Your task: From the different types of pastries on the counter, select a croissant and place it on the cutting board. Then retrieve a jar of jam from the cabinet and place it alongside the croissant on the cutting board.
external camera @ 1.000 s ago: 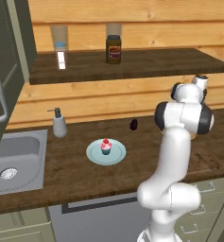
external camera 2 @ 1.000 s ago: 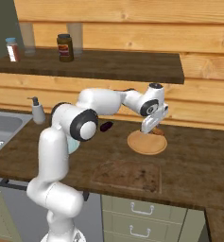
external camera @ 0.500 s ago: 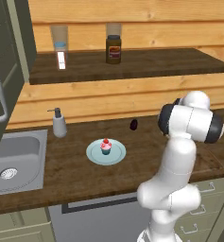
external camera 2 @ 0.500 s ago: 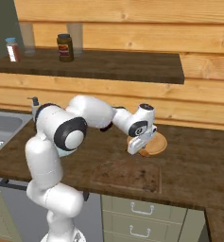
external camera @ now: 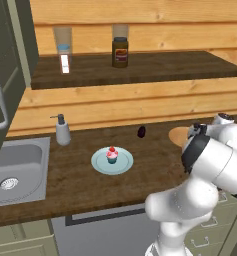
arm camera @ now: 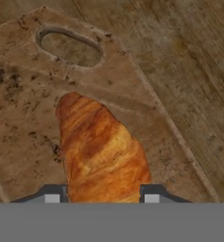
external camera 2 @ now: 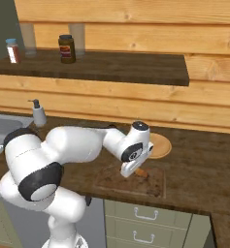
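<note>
A long dark wood counter (external camera: 85, 185) runs under pale plank walls, with a dark shelf (external camera 2: 111, 68) above carrying a brown jar (external camera: 120, 52). A steel sink (external camera: 12, 172) sits at the counter's left end, a soap dispenser (external camera: 62, 131) beside it. The cutting board (arm camera: 23, 118) lies near the front edge, just in front of a round wooden disc (external camera 2: 160, 144). A pale blue plate (external camera: 99, 162) holds the cupcake (external camera: 111, 155). The gripper (arm camera: 101, 198) is clamped on the croissant (arm camera: 101, 151), which hangs over the board, possibly touching it.
</note>
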You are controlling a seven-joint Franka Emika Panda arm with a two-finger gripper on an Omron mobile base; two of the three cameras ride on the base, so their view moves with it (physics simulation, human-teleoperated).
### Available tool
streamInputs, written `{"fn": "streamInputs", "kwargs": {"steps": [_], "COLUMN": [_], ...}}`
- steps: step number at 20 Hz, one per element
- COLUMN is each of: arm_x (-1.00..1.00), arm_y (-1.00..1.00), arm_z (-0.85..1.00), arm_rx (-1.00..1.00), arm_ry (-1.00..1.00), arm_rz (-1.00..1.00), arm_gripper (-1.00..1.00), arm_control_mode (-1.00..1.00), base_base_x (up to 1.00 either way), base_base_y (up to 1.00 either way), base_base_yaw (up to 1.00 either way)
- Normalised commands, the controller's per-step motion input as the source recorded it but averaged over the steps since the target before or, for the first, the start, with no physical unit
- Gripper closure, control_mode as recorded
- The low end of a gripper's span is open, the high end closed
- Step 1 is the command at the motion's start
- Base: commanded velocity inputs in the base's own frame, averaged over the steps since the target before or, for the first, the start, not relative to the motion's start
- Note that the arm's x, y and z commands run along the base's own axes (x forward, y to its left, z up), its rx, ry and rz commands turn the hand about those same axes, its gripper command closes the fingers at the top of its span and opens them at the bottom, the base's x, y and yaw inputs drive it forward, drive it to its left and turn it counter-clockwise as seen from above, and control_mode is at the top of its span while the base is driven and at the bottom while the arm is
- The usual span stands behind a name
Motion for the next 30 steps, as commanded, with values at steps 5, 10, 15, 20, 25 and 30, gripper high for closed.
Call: {"fn": "streamInputs", "kwargs": {"steps": [5, 10, 15, 20, 25, 30], "arm_x": [-0.47, 0.02, -0.42, -0.53, -0.93, -1.0], "arm_y": [0.6, 0.43, 0.15, 0.4, 0.74, 0.7], "arm_z": [-0.62, -0.66, 0.38, 0.25, -0.11, 0.01], "arm_rx": [-0.16, -0.06, 0.0, 0.0, 0.0, 0.0], "arm_ry": [-0.08, -0.02, 0.04, 0.09, -0.16, -0.39], "arm_rz": [0.0, 0.0, 0.1, 0.18, 0.06, -0.1], "arm_gripper": [-1.0, -1.0, -1.0, -1.0, -1.0, -1.0], "arm_control_mode": [-1.0, -1.0, -1.0, -1.0, -1.0, -1.0], "base_base_x": [0.0, 0.0, 0.0, 0.0, 0.0, 0.0], "base_base_y": [0.0, 0.0, 0.0, 0.0, 0.0, 0.0], "base_base_yaw": [0.0, 0.0, 0.0, 0.0, 0.0, 0.0]}}
